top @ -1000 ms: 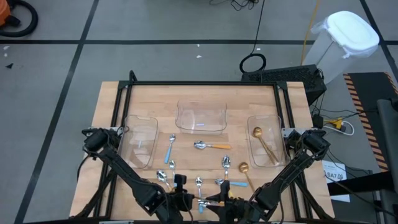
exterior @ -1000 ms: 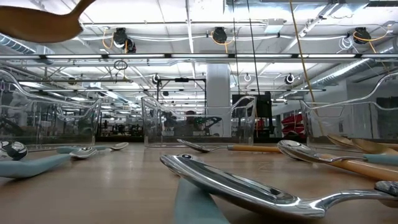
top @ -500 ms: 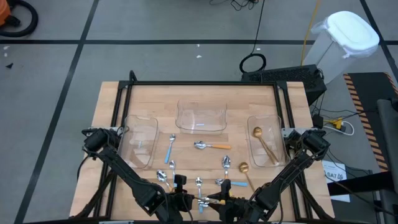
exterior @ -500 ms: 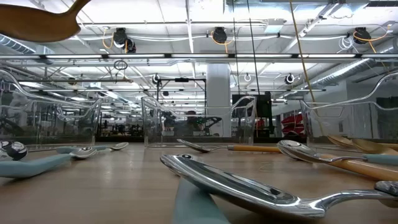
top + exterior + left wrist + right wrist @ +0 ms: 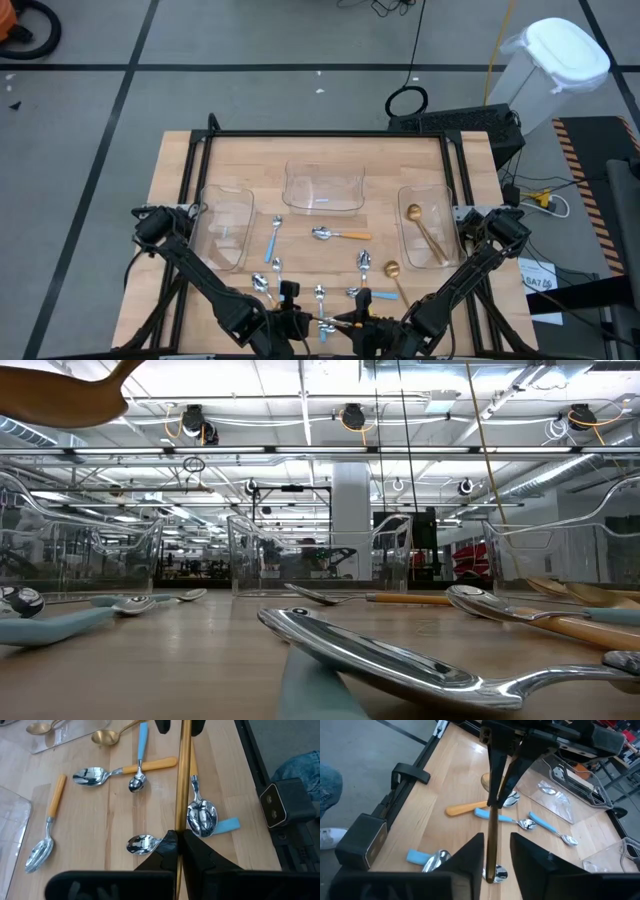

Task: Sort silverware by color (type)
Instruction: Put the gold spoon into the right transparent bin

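Note:
A gold spoon is held in the air over the table's near edge between my two grippers. Its handle [image 5: 181, 780] runs from my left gripper [image 5: 178, 845], which is shut on it, out to my right gripper [image 5: 180, 725]. My right gripper [image 5: 496, 855] is open, with one finger on either side of the handle [image 5: 493, 835]. The spoon's bowl [image 5: 60, 400] shows close up in the low view. In the high view my left gripper [image 5: 300, 322] and right gripper [image 5: 352, 320] face each other. Orange-handled [image 5: 340, 235], blue-handled [image 5: 273, 240] and gold [image 5: 393, 272] spoons lie flat on the table. My left gripper pinches the gold spoon's handle [image 5: 495, 802] between its two fingers, which lie along the handle. The spoon is lifted clear of the table and lies roughly level, pointing toward my right gripper. Which end of the handle it has, its own fingers hide.
Three clear trays stand on the table: left [image 5: 225, 200], far middle [image 5: 323, 175] and right [image 5: 428, 195], the right one holding gold spoons [image 5: 425, 232]. Several spoons lie under the grippers [image 5: 200, 817] [image 5: 512, 820]. A black frame [image 5: 320, 133] edges the table.

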